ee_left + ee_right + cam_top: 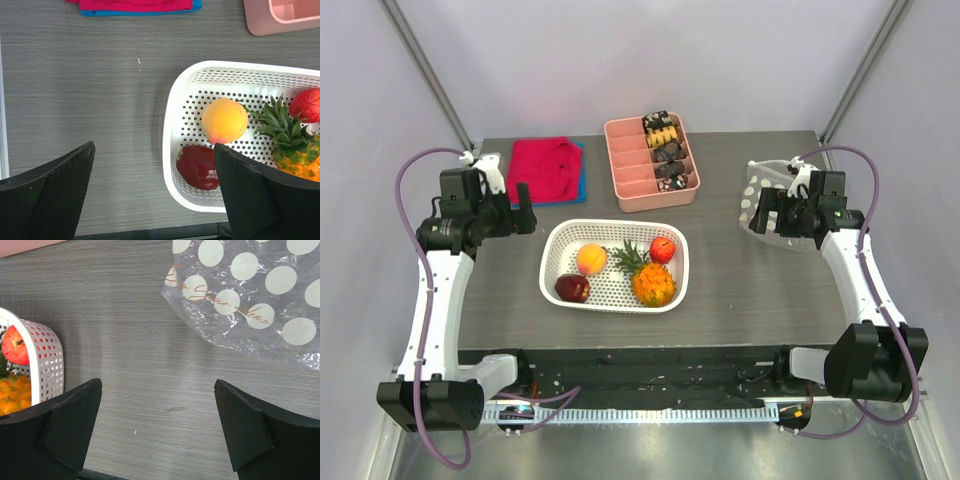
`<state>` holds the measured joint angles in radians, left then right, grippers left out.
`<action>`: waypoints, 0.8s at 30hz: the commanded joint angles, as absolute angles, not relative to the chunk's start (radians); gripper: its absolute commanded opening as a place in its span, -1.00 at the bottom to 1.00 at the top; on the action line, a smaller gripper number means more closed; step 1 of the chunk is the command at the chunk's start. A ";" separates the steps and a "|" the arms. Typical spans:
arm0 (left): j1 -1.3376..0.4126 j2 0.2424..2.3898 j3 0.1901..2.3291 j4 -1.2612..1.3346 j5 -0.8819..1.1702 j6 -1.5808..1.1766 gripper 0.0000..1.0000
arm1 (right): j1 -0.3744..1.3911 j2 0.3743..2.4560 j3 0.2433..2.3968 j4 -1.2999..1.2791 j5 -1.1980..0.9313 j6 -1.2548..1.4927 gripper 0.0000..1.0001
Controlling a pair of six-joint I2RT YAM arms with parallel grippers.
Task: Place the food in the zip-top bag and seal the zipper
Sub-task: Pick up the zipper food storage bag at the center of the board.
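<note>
left end effector (154, 146) spread, right end effector (158, 382) spread

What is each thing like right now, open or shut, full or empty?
Left claw: open, empty.
Right claw: open, empty.
Bag: lying on the table, no fruit inside; sealed or not, cannot tell.
Basket: holds all four fruits.
Peach: in the basket.
Dark apple: in the basket.
Red apple: in the basket.
Pineapple: in the basket, on its side.
Tray: snacks along its right side.
Cloth: folded, flat.

A grey table (760, 290) carries a white basket (610, 290) at its middle. A pink tray (630, 172) sits far centre, cloths (542, 168) far left, a dotted bag (760, 180) right.
</note>
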<state>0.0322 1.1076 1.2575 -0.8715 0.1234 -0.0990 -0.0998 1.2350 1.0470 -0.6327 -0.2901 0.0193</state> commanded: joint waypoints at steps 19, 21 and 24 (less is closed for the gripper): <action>0.032 1.123 1.238 -0.723 -0.086 -0.218 1.00 | -0.098 1.713 1.486 -0.672 -0.043 0.049 0.94; 0.032 1.126 1.226 -0.698 -0.078 -0.221 1.00 | -0.098 1.782 1.547 -0.672 -0.031 0.077 0.90; 0.032 1.140 1.215 -0.692 -0.064 -0.219 1.00 | -0.098 1.868 1.632 -0.670 -0.008 0.084 0.89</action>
